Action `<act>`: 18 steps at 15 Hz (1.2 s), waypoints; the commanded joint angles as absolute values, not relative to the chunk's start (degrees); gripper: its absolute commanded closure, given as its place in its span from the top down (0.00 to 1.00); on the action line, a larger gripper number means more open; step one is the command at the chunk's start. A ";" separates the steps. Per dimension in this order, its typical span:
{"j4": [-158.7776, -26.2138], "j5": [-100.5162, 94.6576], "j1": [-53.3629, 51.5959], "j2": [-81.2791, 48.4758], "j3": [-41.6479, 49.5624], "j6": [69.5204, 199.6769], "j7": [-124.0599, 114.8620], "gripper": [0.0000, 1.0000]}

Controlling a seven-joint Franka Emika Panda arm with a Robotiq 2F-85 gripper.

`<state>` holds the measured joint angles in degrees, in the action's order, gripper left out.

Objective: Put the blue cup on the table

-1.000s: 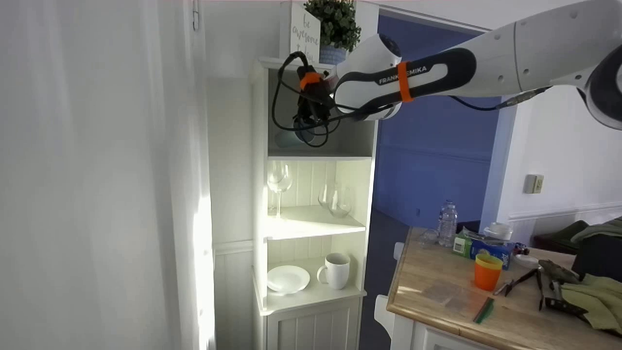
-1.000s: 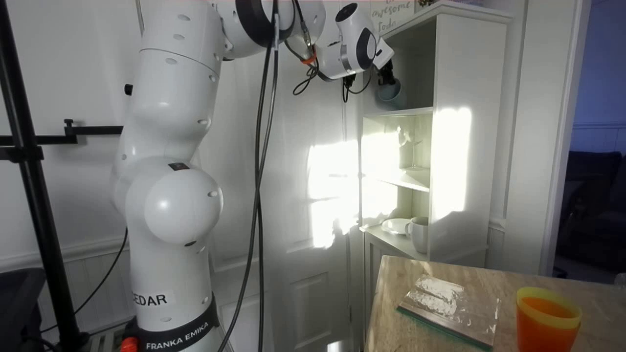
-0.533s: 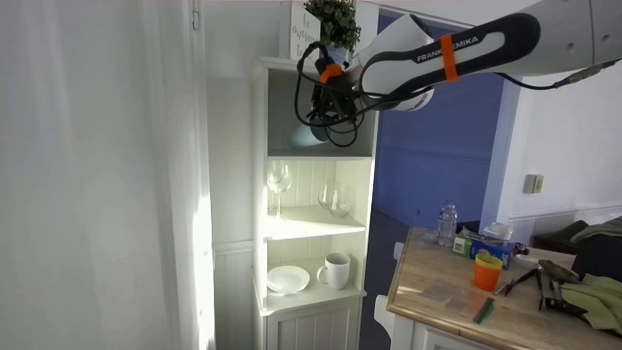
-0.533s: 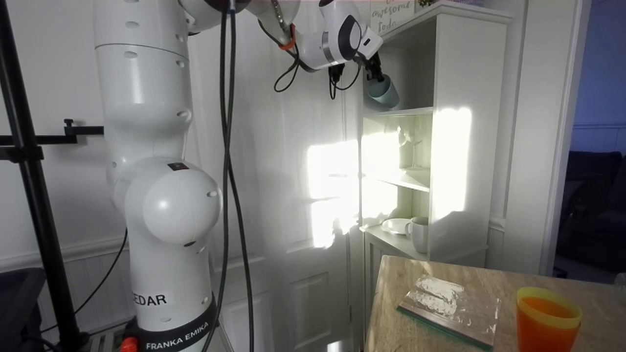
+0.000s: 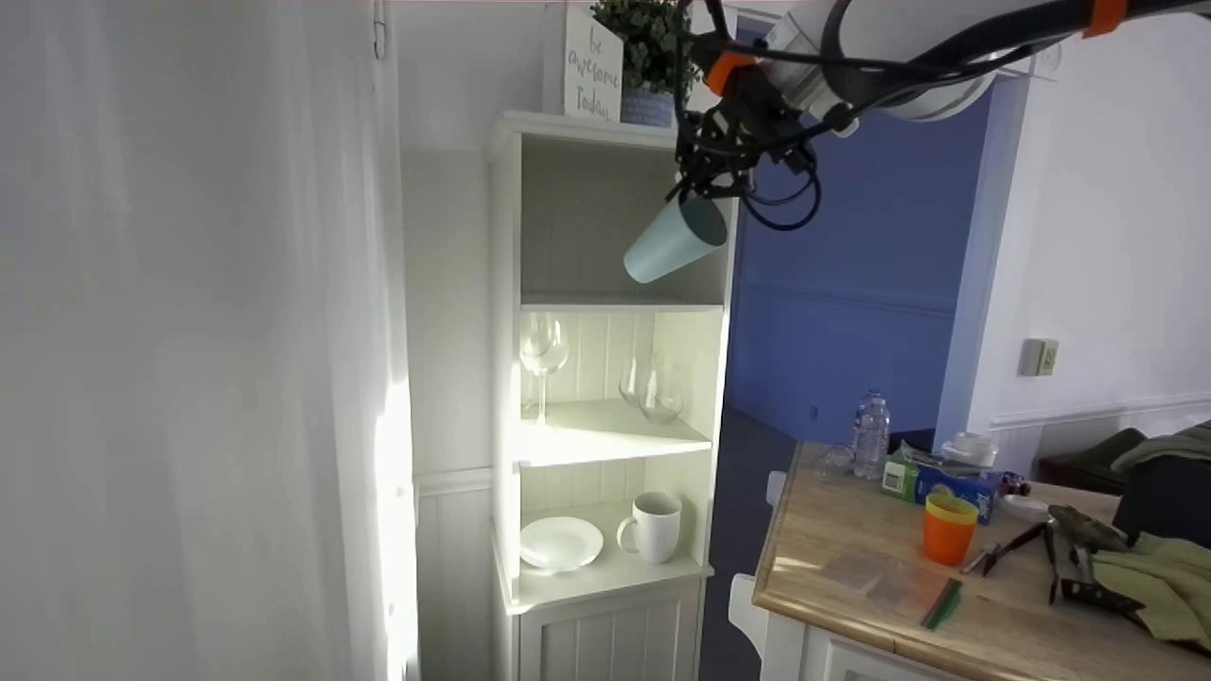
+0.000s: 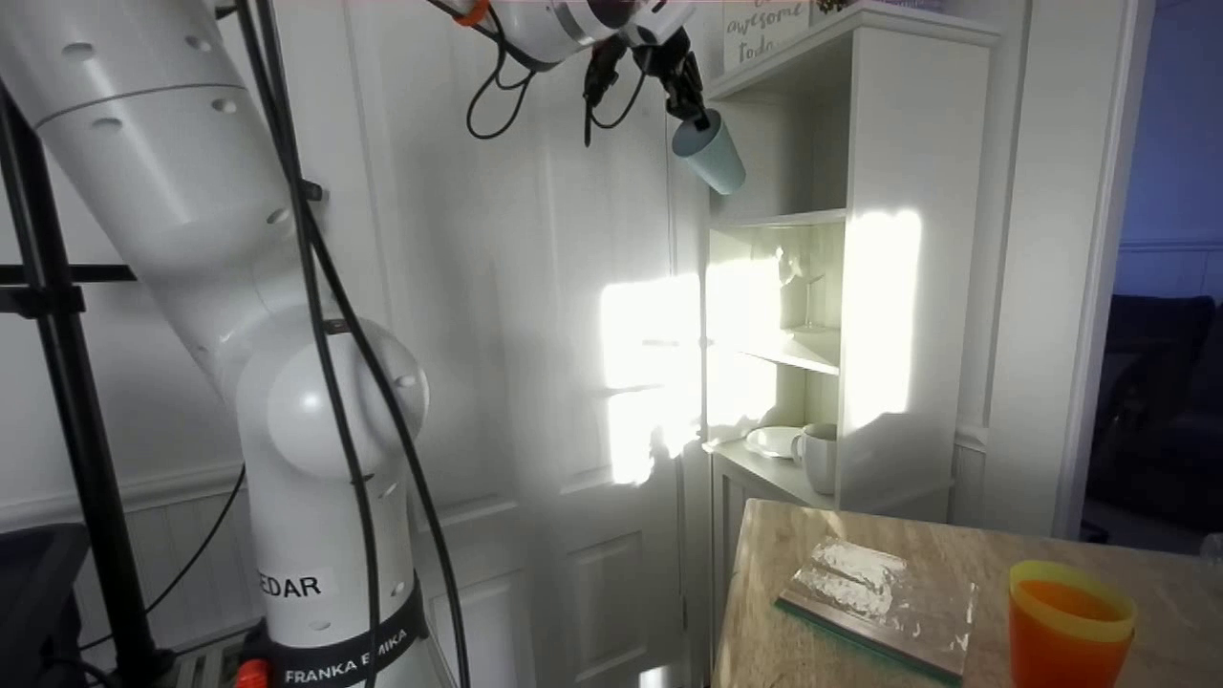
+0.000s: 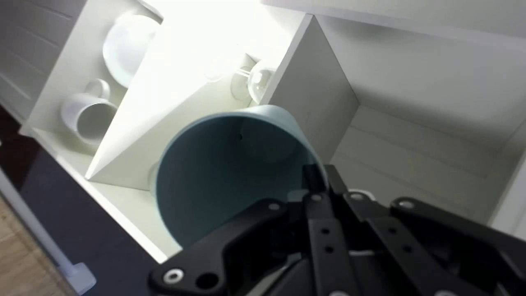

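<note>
The pale blue cup (image 5: 667,244) hangs in the air in front of the white cabinet's top compartment. It is tilted, its mouth towards my gripper and its base pointing down and away. It also shows in an exterior view (image 6: 718,164). My gripper (image 7: 325,177) is shut on the cup's rim, one finger inside and one outside the wall. In the wrist view the open mouth of the cup (image 7: 222,172) faces the camera. The light wood table (image 5: 804,539) stands well below and to the side; its corner shows in the wrist view (image 7: 24,267).
The cabinet (image 6: 917,172) holds wine glasses (image 5: 544,355), a white plate (image 5: 561,544) and a white mug (image 5: 658,530). On the table are an orange cup (image 5: 949,534), a plastic bag (image 6: 879,602), a bottle (image 5: 870,440), boxes, tools and a cloth (image 5: 1159,582).
My gripper has drawn the blue cup out of the top compartment, back and upwards, away from the shelf. The arm has swung back; the cup stays held and tilted.
</note>
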<state>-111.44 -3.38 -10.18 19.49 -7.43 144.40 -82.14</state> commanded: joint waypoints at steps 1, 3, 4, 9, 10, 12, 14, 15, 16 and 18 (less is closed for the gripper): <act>-110.73 -3.04 -5.89 25.98 -10.90 129.66 -82.56 0.01; -108.67 -3.54 -4.22 26.02 -11.44 121.07 -81.76 0.01; -108.03 -3.60 -3.34 25.67 -11.28 117.67 -81.68 0.01; -108.73 -4.04 1.82 22.21 -8.75 107.40 -82.50 0.01; -109.08 -3.96 2.67 21.39 -8.10 106.15 -82.77 0.01; -109.27 -4.55 4.11 19.39 -6.69 104.11 -82.57 0.01; -109.50 -5.79 5.19 17.67 -5.40 102.69 -82.33 0.01; -109.71 -6.24 5.61 16.98 -4.58 102.56 -82.12 0.01; -110.08 -6.50 5.90 16.27 -3.76 102.34 -81.77 0.01; -110.66 -5.97 6.44 14.43 -1.61 102.68 -80.07 0.01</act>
